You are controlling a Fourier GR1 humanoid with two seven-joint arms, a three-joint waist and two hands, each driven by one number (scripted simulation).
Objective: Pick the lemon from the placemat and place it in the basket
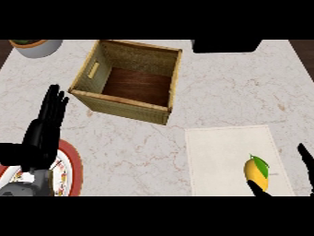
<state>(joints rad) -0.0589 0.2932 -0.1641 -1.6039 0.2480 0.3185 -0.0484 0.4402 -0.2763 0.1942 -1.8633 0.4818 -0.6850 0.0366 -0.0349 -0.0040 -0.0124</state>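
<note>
A yellow lemon (pixel 256 172) with a green leaf lies on the white placemat (pixel 220 152) at the lower right of the counter. My right hand (pixel 313 173) comes in from the lower right edge; its thumb tip touches the lemon's lower side, while the long fingers stand straight to the right of the lemon, apart from it. The woven square basket (pixel 95 99), with a dark wooden bottom and nothing in it, stands at the upper middle, beyond the placemat. My left hand (pixel 40 136) rests open at the left, fingers pointing up.
A red-rimmed patterned plate (pixel 71 168) lies at the lower left, partly under my left forearm. A grey pot (pixel 37 47) stands at the far left corner. A black object (pixel 226 45) sits at the counter's far edge, right of the basket.
</note>
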